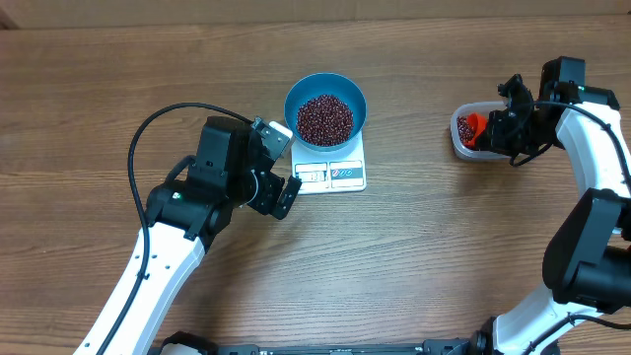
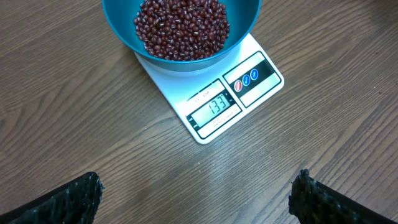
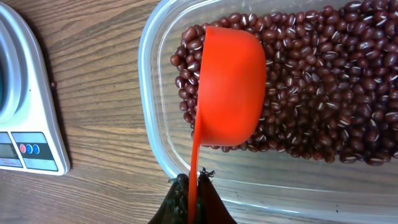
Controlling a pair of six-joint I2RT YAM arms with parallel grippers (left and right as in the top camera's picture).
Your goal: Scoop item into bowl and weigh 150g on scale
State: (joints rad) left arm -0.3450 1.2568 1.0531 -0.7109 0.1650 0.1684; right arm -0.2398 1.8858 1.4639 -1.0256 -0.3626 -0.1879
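**overhead view and two wrist views of a wooden table (image 1: 414,256).** the blue bowl (image 1: 293,97) is seated on the rear part of the white scale (image 1: 340,176), near the table's centre. it is partly filled with a mound of red-brown beans (image 1: 325,118). in the left wrist view the scale's display (image 2: 214,106) is seen to read 133. the left gripper (image 1: 286,166) is held just beside the scale's left edge, touching neither scale nor bowl. its fingers (image 2: 68,199) are spread wide apart, with nothing between them. well apart to the right, a clear plastic tub (image 1: 458,143) is placed, in which more beans are contained. the right gripper (image 1: 490,128) is positioned over this tub, its jaws closed tight on the thin handle of an orange scoop (image 3: 230,87). the scoop's cup is turned on its side, its rounded back shown to the wrist camera. it is laid against the beans at the tub's end nearest the scale. whether beans are held in the cup cannot be told. one stray bean (image 3: 53,84) is seen on the table between tub and scale.
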